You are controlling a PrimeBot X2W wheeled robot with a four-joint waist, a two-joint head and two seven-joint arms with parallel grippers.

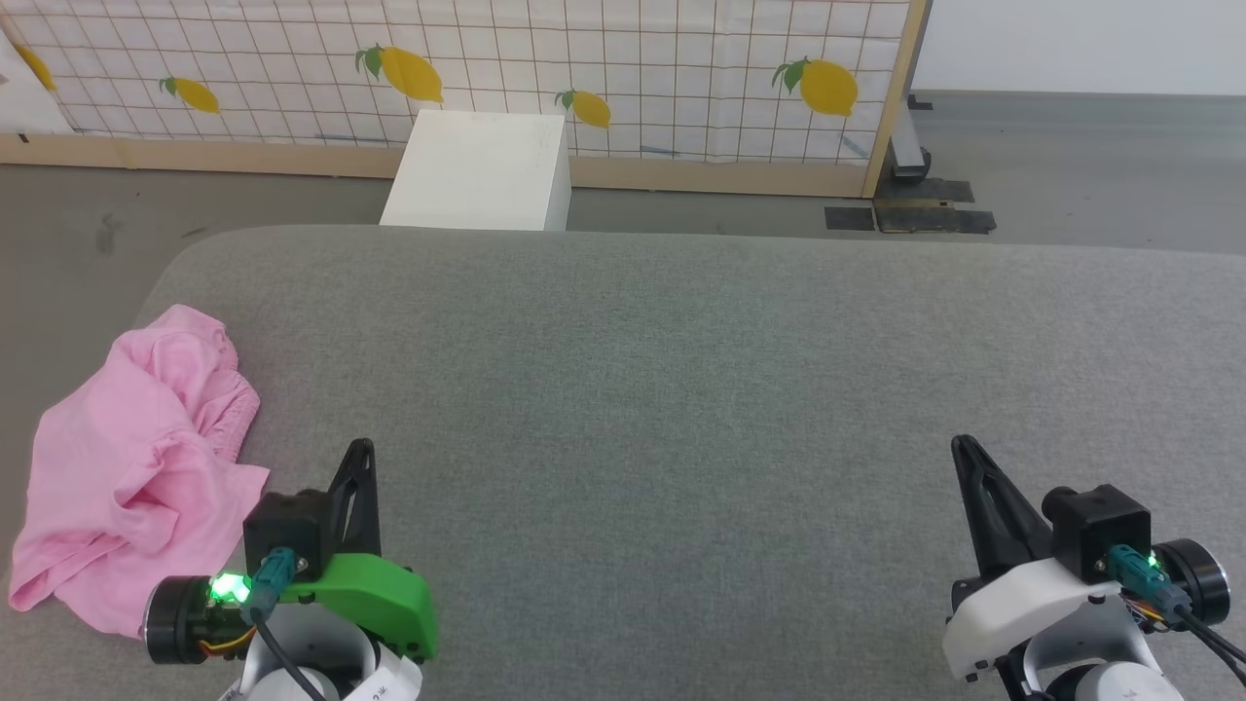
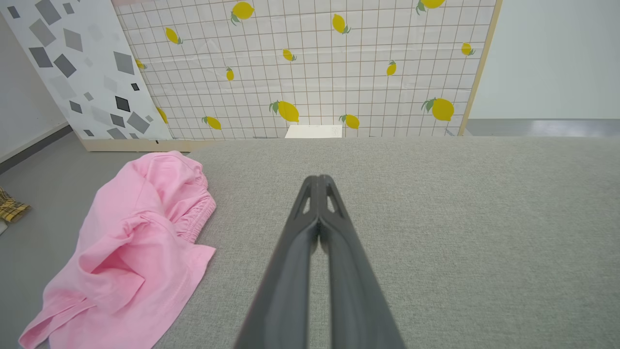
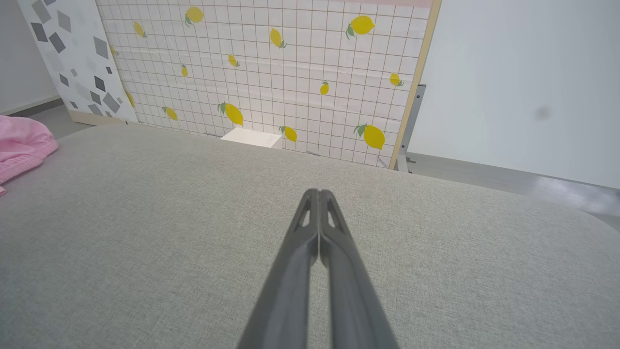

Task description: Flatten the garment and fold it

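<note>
The pink shorts [image 1: 136,467] lie crumpled at the left edge of the grey padded surface [image 1: 681,389], partly draped over its side. Their gathered waistband [image 2: 196,220] faces the surface's middle. My left gripper [image 1: 360,450] hovers just right of the shorts, shut and holding nothing; its tips [image 2: 318,180] meet in the left wrist view. Far from the cloth, at the lower right, my right gripper [image 1: 964,446] is shut and empty, with tips [image 3: 318,193] pressed together. A corner of the shorts [image 3: 22,143] shows at the right wrist view's left edge.
A white box [image 1: 482,170] stands on the floor behind the surface, before a lemon-print grid panel [image 1: 633,68]. A yellow checked cloth [image 2: 12,211] lies on the floor to the left. The surface's left corner is rounded.
</note>
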